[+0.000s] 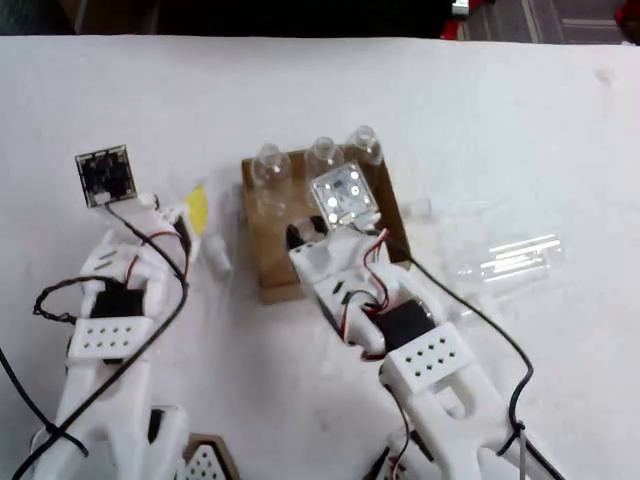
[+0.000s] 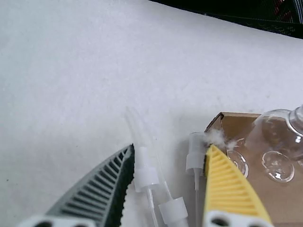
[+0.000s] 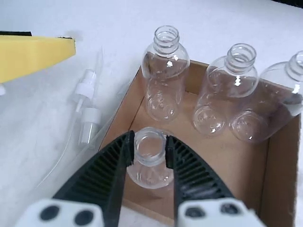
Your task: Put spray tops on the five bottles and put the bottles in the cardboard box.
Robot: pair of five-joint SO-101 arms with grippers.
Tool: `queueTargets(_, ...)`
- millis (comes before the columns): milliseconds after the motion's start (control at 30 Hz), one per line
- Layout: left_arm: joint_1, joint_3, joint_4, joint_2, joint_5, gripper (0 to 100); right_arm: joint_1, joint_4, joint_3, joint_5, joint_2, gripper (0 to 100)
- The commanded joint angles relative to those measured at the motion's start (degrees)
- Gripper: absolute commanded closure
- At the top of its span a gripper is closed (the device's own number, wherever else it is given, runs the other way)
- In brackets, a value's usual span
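Observation:
The cardboard box (image 1: 268,262) lies at the table's middle. Three clear bottles (image 3: 165,71) (image 3: 232,90) (image 3: 279,99) stand upright with bare necks along its far side. My right gripper (image 3: 148,138) is over the near part of the box, its black fingers shut on the neck of a fourth bottle (image 3: 149,172) that stands upright inside. Left of the box, white spray tops (image 2: 142,175) (image 2: 194,156) lie on the table. My left gripper (image 2: 169,149) hangs open above them, one grey finger and one yellow finger (image 2: 227,184) on either side, touching none.
A clear bottle lies on its side on the table right of the box. The white table (image 1: 480,110) stretches bare toward the back. Both arms' cables (image 1: 150,300) trail along the front.

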Motion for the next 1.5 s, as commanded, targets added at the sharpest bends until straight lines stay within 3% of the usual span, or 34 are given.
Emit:
queueTargets(0, -0.3, -0.5, -1.7, -0.6, -0.6, 77, -0.6, -0.8, 0.0, 0.1, 0.0, 97.4)
queueTargets(167, -0.3, -0.5, -1.7, -0.5, -0.6, 77, -0.7, -0.4, 0.1, 0.1, -0.3, 96.4)
queueTargets(367, -0.3, -0.5, -1.7, -0.5, -0.6, 77, -0.8, -0.3, -0.1, 0.1, -0.6, 84.1)
queueTargets(467, -0.3, -0.5, -1.7, -0.5, -0.6, 77, -0.7, 0.0, -1.1, 0.1, -0.6, 83.2)
queueTargets(667, -0.3, -0.5, -1.7, -0.6, -0.6, 77, 0.0, 10.8, -9.1, 0.1, -3.6, 83.0)
queueTargets(767, -0.3, -0.5, -1.7, -0.6, -0.6, 77, 3.3, 17.5, -14.2, 0.1, -8.8, 83.0)
queueTargets(933, -0.3, -0.5, -1.7, -0.6, -0.6, 77, 15.6, 28.0, -25.0, 0.4, -15.2, 83.0)
queueTargets(1000, -0.3, -0.5, -1.7, -0.6, -0.6, 77, 20.0, 31.3, -28.5, 5.0, -14.5, 83.0)
queueTargets(1300, -0.4, -0.5, -1.7, -0.6, -0.6, 77, 42.2, 36.6, -31.6, 39.1, -0.4, 83.2)
queueTargets(1467, -0.4, -0.5, -1.7, -0.5, -0.6, 77, 48.6, 39.0, -30.1, 67.7, 5.9, 83.2)
